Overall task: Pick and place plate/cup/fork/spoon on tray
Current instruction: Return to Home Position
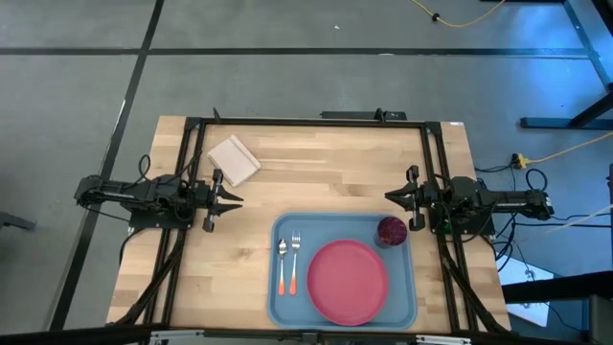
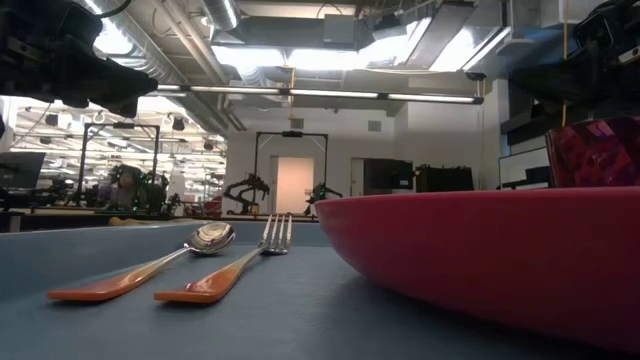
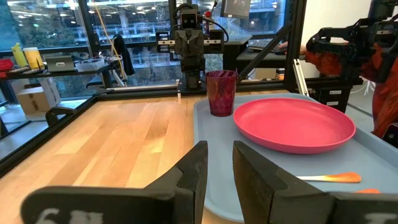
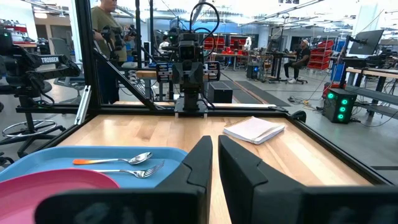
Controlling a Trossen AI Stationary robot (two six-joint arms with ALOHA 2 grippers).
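Currently, all four task items lie on the tray [image 1: 278,305], which sits on the wooden worktop [image 1: 316,172] toward its near edge. The plate [image 1: 348,281] occupies the tray's middle. The cup [image 1: 391,230] stands upright in the tray's far right corner, just beside the plate's rim. The spoon [image 1: 283,264] and the fork [image 1: 295,261] lie side by side left of the plate, metal ends pointing away from the near edge, orange handles toward it; the spoon is the outer one.

The left pincer [image 1: 234,200] hovers over the worktop's left side, well apart from the tray, its fingers [image 3: 194,173] nearly closed with a narrow gap and gripping nothing. The right pincer [image 1: 391,195] hovers at the right side, near the cup, likewise nearly closed and empty.

A white pad [image 1: 234,160] lies on the worktop's far left area, near the left pincer.
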